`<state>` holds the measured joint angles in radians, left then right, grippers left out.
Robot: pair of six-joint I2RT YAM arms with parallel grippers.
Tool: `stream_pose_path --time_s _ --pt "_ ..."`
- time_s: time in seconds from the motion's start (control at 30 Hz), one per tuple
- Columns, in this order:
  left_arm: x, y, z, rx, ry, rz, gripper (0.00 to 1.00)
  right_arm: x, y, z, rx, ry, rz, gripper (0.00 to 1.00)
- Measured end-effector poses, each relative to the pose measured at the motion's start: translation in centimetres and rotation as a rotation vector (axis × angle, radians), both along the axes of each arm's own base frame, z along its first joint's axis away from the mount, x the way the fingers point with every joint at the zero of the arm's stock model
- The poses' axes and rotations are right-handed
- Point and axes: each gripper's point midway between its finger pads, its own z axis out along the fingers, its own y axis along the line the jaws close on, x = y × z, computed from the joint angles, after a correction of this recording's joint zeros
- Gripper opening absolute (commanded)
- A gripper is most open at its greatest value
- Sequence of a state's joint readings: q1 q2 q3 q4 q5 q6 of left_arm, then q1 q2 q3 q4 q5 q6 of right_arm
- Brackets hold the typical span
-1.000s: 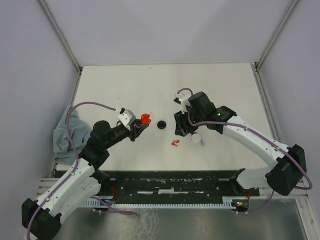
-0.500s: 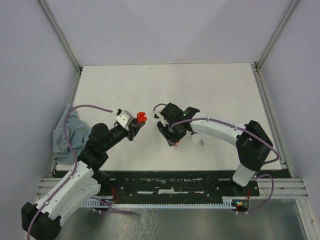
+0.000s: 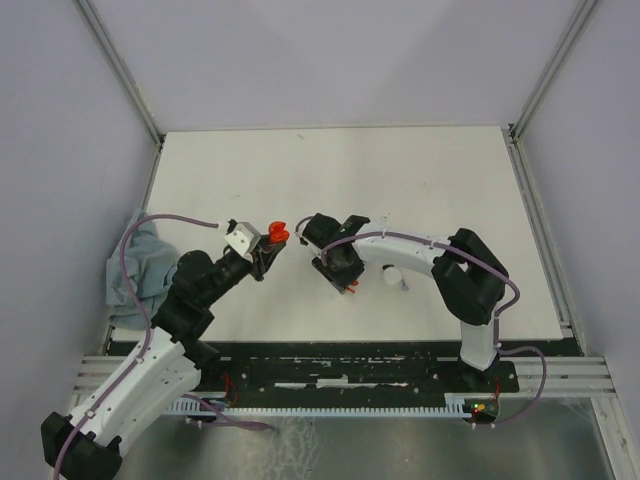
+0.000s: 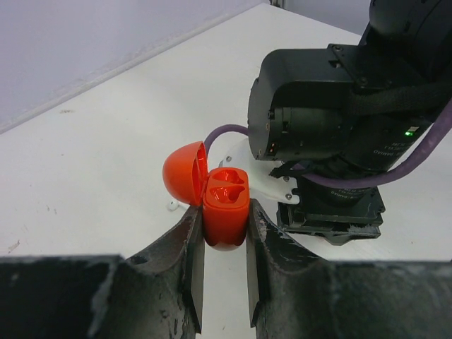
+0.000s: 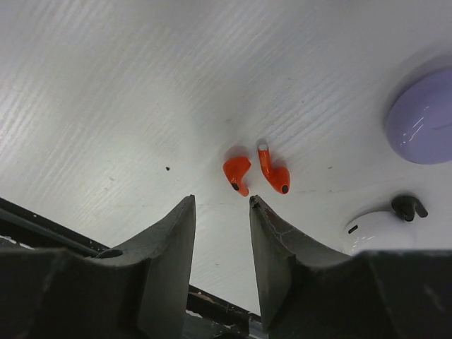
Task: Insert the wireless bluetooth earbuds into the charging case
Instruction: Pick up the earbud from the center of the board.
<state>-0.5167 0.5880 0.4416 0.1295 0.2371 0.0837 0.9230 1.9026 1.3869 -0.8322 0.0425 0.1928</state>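
My left gripper (image 3: 272,245) is shut on the red charging case (image 3: 277,233) and holds it above the table. In the left wrist view the case (image 4: 226,205) sits between the fingers with its lid open to the left and both sockets empty. Two red earbuds (image 5: 237,171) (image 5: 274,173) lie side by side on the white table, just beyond my right gripper's (image 5: 221,201) fingertips. My right gripper (image 3: 345,275) is open and empty, pointing down close over them. In the top view only a red speck of the earbuds (image 3: 351,288) shows by the fingers.
A lavender round case (image 5: 420,127), a white case (image 5: 378,229) and a black earbud (image 5: 409,206) lie to the right of the red earbuds. A grey-blue cloth (image 3: 135,265) hangs at the table's left edge. The right wrist body (image 4: 325,141) is close behind the red case.
My right arm has swung left and down over the red earbuds, covering the black round case. My left gripper has shifted slightly left, still holding the red case.
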Motion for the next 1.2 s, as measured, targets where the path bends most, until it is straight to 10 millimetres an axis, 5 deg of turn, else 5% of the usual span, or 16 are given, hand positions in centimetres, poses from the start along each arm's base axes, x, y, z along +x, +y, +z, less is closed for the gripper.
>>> stream_pose_path --time_s 0.53,1.2 --pt "-0.2 0.1 0.2 -0.006 -0.010 0.000 0.03 0.4 -0.4 -3.0 -0.092 0.013 -0.002 0.36" --pt "-0.5 -0.3 0.3 -0.008 -0.012 -0.028 0.03 0.9 -0.5 -2.9 -0.115 -0.006 0.028 0.23"
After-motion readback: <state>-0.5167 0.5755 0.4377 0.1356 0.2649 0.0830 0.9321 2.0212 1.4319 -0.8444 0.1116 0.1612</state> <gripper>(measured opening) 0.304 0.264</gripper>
